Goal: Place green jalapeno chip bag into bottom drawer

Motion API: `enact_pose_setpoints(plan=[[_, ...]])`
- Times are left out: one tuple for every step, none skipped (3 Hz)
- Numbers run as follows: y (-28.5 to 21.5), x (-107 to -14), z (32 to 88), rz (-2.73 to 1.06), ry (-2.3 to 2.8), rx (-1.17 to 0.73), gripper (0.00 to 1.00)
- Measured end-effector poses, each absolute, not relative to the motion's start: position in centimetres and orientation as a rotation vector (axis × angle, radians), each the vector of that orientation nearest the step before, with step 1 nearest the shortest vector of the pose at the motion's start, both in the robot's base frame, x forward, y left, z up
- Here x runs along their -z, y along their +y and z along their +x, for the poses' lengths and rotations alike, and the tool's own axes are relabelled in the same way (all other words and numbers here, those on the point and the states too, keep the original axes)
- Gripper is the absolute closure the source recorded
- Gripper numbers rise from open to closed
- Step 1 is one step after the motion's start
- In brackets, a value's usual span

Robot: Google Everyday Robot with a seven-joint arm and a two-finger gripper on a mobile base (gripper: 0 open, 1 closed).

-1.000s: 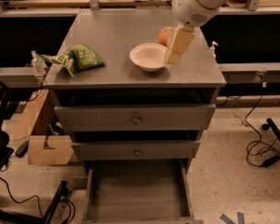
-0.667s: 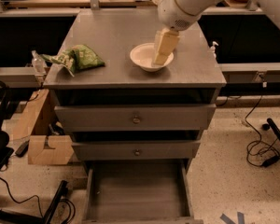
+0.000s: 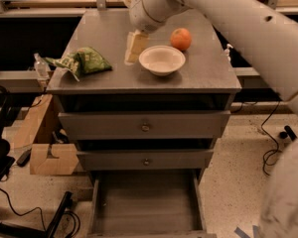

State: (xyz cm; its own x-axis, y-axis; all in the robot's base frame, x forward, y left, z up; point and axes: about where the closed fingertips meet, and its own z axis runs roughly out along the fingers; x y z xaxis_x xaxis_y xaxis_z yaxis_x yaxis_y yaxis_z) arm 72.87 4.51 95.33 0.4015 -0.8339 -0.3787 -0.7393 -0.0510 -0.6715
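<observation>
Hanging above the counter (image 3: 104, 31) just left of the white bowl (image 3: 162, 60), the end effector (image 3: 136, 48) points downward; whether it is wide or narrow, I cannot tell. The green jalapeno chip bag (image 3: 82, 61) lies near the counter's left edge, apart from it. The bottom drawer (image 3: 145, 202) stands pulled open below.

The thick white arm (image 3: 253, 29) enters from the lower right, runs up past the right edge of the bench (image 3: 102, 33) and slants over its back right corner. The rounded wrist (image 3: 148, 8) sits above the back edge. The pale gripper (image 3: 136, 47) hangs below it, pointing down, just left of the bench's middle.
</observation>
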Motion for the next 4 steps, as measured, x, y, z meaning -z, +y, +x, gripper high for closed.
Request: enact_pose_setpoints(plan=[[9.7,-94.0,75.1,-1.804,1.278,0.058,0.00],[14.1,-92.8,75.8,-1.804,1.214,-0.036,0.00],[14.4,-92.6,75.9,-1.803,1.211,-0.043,0.00],[15.4,-91.4,76.3,-1.831,1.228,-0.098,0.00]])
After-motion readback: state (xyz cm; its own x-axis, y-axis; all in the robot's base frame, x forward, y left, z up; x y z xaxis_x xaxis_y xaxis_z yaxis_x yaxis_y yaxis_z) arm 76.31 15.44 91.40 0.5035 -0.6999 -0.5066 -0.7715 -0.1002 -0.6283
